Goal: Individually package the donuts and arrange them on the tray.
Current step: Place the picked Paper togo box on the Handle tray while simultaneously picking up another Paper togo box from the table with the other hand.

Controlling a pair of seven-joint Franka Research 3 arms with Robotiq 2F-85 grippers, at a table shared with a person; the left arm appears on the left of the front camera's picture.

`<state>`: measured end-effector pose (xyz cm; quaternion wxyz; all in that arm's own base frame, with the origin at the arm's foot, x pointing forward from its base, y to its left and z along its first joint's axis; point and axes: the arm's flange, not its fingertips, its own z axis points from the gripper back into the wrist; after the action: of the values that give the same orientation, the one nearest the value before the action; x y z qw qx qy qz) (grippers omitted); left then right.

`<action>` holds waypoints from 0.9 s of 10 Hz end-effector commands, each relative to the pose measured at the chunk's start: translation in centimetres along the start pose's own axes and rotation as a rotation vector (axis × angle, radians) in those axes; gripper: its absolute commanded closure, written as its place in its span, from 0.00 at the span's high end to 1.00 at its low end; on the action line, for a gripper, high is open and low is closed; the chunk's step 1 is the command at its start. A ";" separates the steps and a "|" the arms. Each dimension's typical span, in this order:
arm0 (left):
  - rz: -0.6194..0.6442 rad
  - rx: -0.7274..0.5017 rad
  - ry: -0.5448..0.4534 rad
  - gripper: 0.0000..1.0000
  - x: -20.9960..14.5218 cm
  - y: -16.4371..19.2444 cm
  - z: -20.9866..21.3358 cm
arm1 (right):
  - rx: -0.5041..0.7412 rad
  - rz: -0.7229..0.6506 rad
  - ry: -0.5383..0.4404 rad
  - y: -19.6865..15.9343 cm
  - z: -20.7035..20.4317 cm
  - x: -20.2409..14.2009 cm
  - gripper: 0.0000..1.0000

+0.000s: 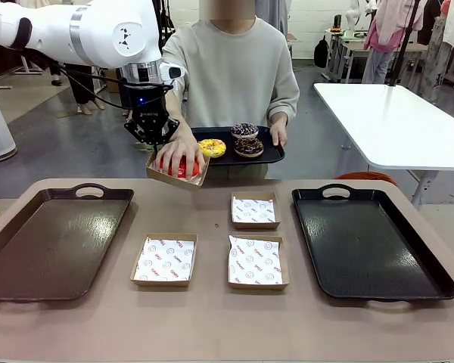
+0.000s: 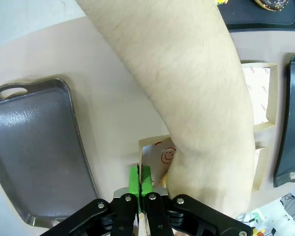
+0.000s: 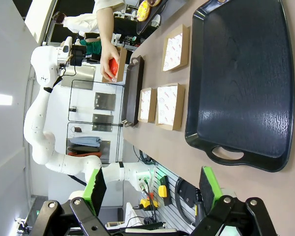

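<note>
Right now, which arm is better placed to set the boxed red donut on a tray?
Left: its jaws clamp the box with the red donut, near the brown tray. The right jaws stand open, far off.

- A red smiley face is printed on the white paper liner in the cardboard box.
- Red print on the other liners is too small to read.

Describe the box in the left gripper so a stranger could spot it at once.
Look to the far edge of the brown table, left of centre. There the left gripper pinches the rim of a small cardboard box, held up off the table. Unlike the three boxes lying flat, holding only paper, it holds a red donut under the person's hand.
</note>
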<state>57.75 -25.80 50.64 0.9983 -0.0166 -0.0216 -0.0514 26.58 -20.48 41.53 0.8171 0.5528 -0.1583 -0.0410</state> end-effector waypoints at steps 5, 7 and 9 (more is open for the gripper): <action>0.001 -0.003 -0.010 0.00 -0.2 0.0 -0.2 | 0.015 0.005 -0.004 0.0 0.0 0.0 1.00; 0.001 -0.003 -0.010 0.00 -0.2 0.0 -0.2 | 0.015 0.005 -0.004 0.0 0.0 0.0 1.00; 0.000 0.000 0.000 0.01 0.0 0.0 0.0 | 0.015 0.005 -0.004 0.0 0.0 0.0 1.00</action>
<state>57.75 -25.80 50.62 0.9983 -0.0165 -0.0214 -0.0514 26.58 -20.48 41.53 0.8171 0.5528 -0.1583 -0.0410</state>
